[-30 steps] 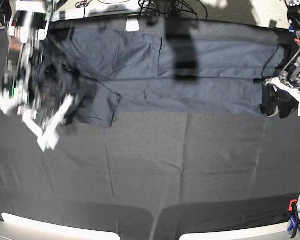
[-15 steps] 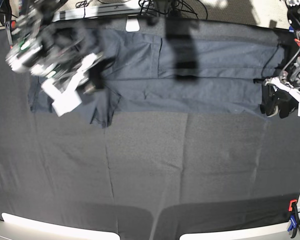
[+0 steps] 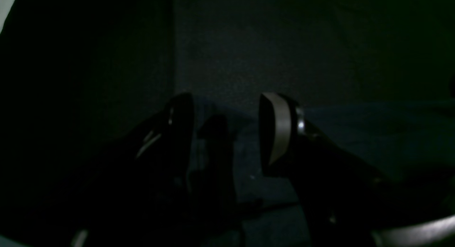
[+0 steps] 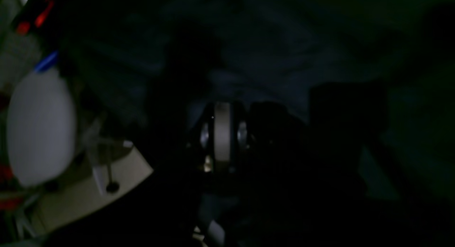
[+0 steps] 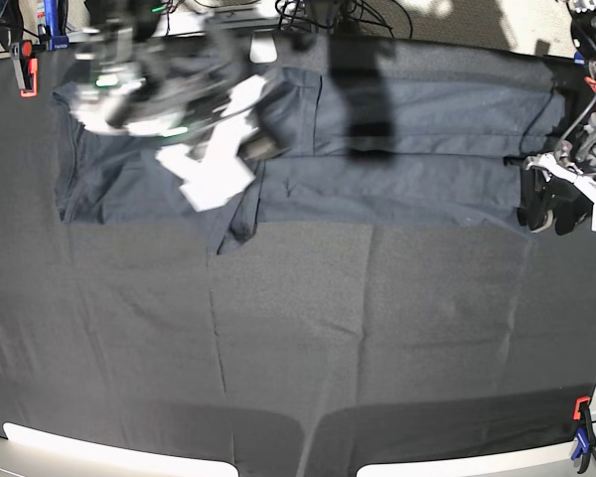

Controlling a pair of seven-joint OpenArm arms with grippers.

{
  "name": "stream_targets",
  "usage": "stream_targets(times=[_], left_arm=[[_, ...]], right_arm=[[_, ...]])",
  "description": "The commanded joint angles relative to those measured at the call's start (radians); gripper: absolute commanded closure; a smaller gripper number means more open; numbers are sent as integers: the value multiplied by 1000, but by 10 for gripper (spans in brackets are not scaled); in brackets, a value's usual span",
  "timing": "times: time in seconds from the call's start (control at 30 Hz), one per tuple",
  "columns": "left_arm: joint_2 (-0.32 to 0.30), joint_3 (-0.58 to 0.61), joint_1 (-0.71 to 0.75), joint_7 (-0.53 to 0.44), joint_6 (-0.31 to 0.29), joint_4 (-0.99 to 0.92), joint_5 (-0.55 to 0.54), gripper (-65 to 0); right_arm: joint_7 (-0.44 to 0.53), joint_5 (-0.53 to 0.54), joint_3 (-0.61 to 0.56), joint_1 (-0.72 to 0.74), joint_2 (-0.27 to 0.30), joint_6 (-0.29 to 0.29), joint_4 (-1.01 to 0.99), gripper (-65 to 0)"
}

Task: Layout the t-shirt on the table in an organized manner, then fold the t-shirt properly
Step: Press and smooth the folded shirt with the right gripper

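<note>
The t-shirt lies spread in a long band across the far side of the table, running from nine o'clock to three o'clock, its near edge folded over along most of its length. The right gripper, blurred, sits over the shirt near eleven o'clock, its jaw state unreadable here. The left gripper rests at the shirt's three o'clock end. A red and blue clamp grips the table at four o'clock.

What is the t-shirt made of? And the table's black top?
The t-shirt looks like soft, matte woven or knit fabric, maybe cotton: it creases and folds limply. The table top seems covered in a matte black cloth, showing straight fold lines.
</note>
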Motion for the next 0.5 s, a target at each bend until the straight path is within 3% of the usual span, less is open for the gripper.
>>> stream_targets(times=[0.0,0.3,0.4,0.47], left_arm=[[-14,-6,-8,-27,-2,19,-13,-277],[-14,-6,-9,-33,-3,19,-13,-277],[-14,-6,-9,-38,-3,19,-13,-277],[-14,-6,-8,-43,-3,19,-13,-277]], right_arm=[[3,3,-5,-2,2,18,19,-8],[38,49,-7,-32,3,18,33,-8],[146,1,18,-13,2,18,60,-8],[182,-84,40,22,2,18,60,-46]])
